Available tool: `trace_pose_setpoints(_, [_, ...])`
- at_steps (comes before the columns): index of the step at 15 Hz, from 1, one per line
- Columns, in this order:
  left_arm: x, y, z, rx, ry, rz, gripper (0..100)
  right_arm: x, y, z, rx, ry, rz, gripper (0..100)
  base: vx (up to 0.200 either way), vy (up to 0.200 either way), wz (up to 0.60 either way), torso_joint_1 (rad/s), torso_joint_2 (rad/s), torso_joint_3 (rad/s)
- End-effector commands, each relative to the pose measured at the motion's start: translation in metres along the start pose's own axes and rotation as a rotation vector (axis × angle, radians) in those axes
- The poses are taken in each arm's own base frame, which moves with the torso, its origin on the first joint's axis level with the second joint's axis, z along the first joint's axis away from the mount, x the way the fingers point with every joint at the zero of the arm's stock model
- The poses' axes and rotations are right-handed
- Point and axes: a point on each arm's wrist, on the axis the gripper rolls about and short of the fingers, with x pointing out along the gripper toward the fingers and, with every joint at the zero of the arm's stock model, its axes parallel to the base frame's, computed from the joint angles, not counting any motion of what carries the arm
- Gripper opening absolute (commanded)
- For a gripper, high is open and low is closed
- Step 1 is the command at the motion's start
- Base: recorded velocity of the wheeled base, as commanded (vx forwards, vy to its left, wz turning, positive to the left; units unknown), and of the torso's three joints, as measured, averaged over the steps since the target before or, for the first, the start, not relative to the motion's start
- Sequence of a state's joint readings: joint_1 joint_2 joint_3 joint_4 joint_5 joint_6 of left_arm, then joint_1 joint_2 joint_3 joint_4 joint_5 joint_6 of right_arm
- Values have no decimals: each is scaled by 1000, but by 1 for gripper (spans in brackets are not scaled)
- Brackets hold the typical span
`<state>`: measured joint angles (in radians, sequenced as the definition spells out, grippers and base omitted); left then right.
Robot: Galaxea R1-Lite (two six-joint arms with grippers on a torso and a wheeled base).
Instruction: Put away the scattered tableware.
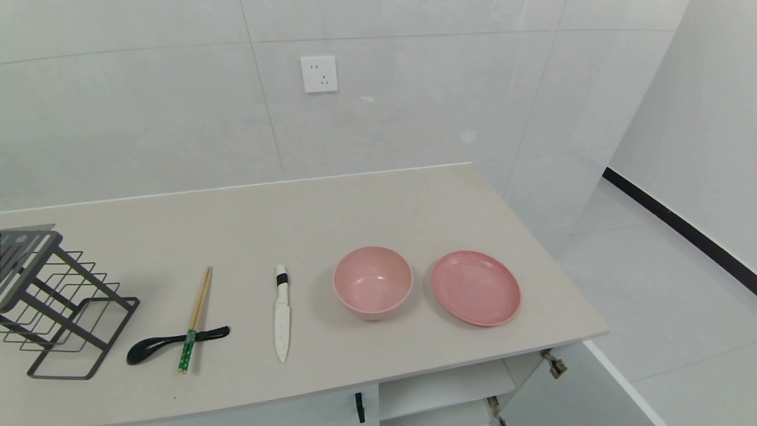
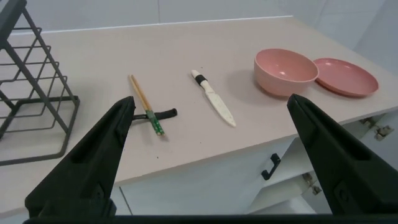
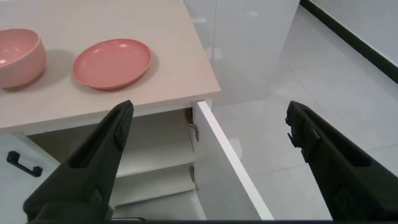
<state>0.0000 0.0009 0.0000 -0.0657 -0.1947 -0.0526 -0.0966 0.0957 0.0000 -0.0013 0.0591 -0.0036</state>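
Your left tool (image 2: 210, 101) hangs off the counter's (image 1: 355, 207) front edge, level with the knife (image 1: 282, 313), fingers spread wide and nothing between them. Your right tool (image 3: 209, 107) sits off the counter's right end, over the open cabinet door (image 3: 230, 168), released as well.

The wire rack (image 1: 53, 302) at the counter's left end is cut off by the head view's edge, so you can't tell what its far slots carry. In the left wrist view a finger covers the black spoon's (image 1: 171, 343) bowl.

Along the front of the counter, going right from the rack: the chopsticks (image 1: 195, 319) lie across the spoon's handle, then the knife, then the pink bowl (image 1: 372, 284) upright with its inner bottom in full view, and just beside it the pink plate (image 1: 476, 288). Inside the cabinet you see a white shelf (image 3: 155, 146).
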Motion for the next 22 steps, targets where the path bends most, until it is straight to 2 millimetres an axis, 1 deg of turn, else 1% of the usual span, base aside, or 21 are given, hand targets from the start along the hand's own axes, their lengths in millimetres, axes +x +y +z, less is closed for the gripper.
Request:
trace_pose_setpoints(1, [0,0,0,1,4,-9,100,0,0,0,2,1,-1,100,0,0,0,0,0,0])
trace_pose_setpoints(3, [0,0,0,10,1,-15,100,0,0,0,-6,1,1,100,0,0,0,0,0,0])
trace_pose_setpoints(5, [0,-1,4,69,-32,-24,100,0,0,1,-26,-12,10,100,0,0,0,0,0,0])
trace_pose_setpoints(6, [-1,-2,18,94,-169,-27,100,0,0,10,-30,-98,10,100,0,0,0,0,0,0])
trace_pose_setpoints(7, [-3,-2,25,100,-244,-30,100,-2,0,21,-41,-209,6,100,0,0,0,0,0,0])
trace_pose_setpoints(8, [-5,-3,31,85,-283,-53,100,-5,2,34,-46,-285,26,100,0,0,0,0,0,0])
trace_pose_setpoints(9, [-5,-4,35,73,-286,-87,100,-7,3,43,-54,-296,68,100,0,0,0,0,0,0])
trace_pose_setpoints(10, [-8,-7,53,47,-296,-181,100,-7,6,63,-55,-282,177,100,0,0,0,0,0,0])
trace_pose_setpoints(11, [-6,-9,71,25,-250,-233,100,-3,7,85,-33,-256,274,100,0,0,0,0,0,0])
trace_pose_setpoints(12, [-4,-10,90,20,-212,-271,100,9,7,101,-1,-199,346,100,0,0,0,0,0,0])
trace_pose_setpoints(13, [3,-11,107,16,-172,-325,100,20,7,111,9,-151,393,100,0,0,0,0,0,0])
trace_pose_setpoints(14, [12,-10,119,9,-144,-347,100,32,7,116,18,-96,429,100,0,0,0,0,0,0])
trace_pose_setpoints(16, [34,-7,135,-8,-81,-344,100,52,7,120,24,-25,452,100,0,0,0,0,0,0])
trace_pose_setpoints(17, [48,-5,139,-11,-38,-342,100,64,7,122,23,-2,452,100,0,0,0,0,0,0])
trace_pose_setpoints(18, [60,-3,137,-7,6,-339,100,73,7,122,18,9,451,100,0,0,0,0,0,0])
trace_pose_setpoints(19, [72,0,132,24,64,-339,100,81,7,121,20,31,453,100,0,0,0,0,0,0])
trace_pose_setpoints(20, [83,2,124,84,116,-346,100,86,7,119,25,56,460,100,0,0,0,0,0,0])
trace_pose_setpoints(21, [90,3,121,110,141,-359,100,88,8,117,26,67,466,100,0,0,0,0,0,0])
trace_pose_setpoints(22, [108,2,114,121,211,-437,100,91,10,114,29,94,495,100,0,0,0,0,0,0])
